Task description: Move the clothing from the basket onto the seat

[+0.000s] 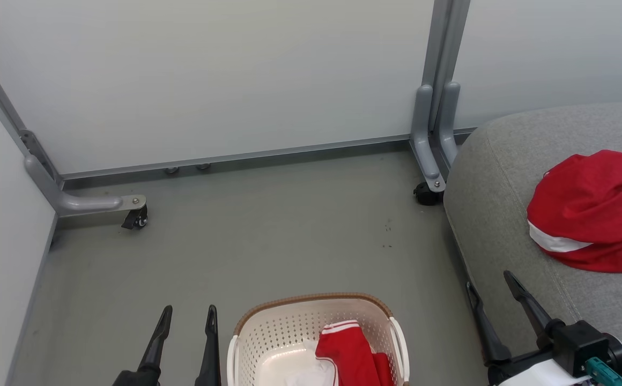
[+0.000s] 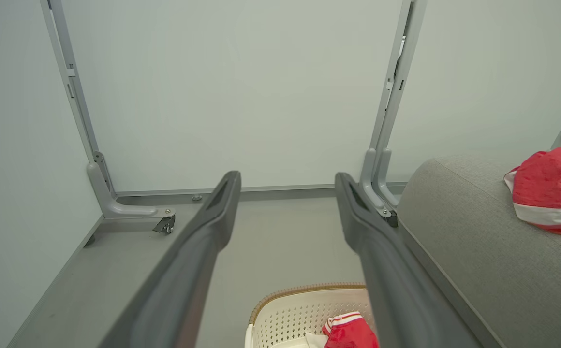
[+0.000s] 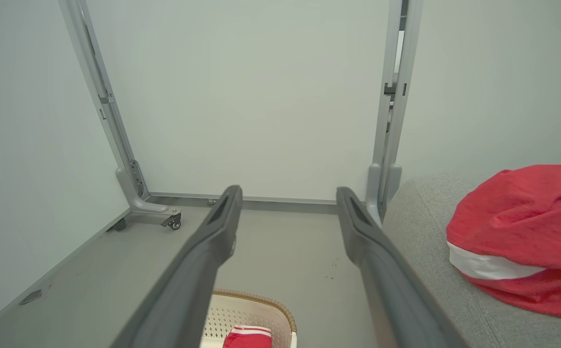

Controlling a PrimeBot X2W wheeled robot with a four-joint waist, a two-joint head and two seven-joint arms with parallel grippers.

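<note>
The left claw (image 1: 189, 311) and right claw (image 1: 488, 280) hung apart and empty, with one garment (image 1: 584, 209) on the seat (image 1: 493, 214) and the other garment (image 1: 346, 348) in the basket (image 1: 268, 312) — there a shallow pinch could slip off the cloth or drag the basket along.

Left tool (image 1: 190, 309), right tool (image 1: 488, 279): dark tapered fingers (image 1: 155, 343); teal wrist plug (image 1: 600, 370).

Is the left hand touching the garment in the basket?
Apart. Head view shows the left hand outside the basket, floor between it and the red garment.
</note>
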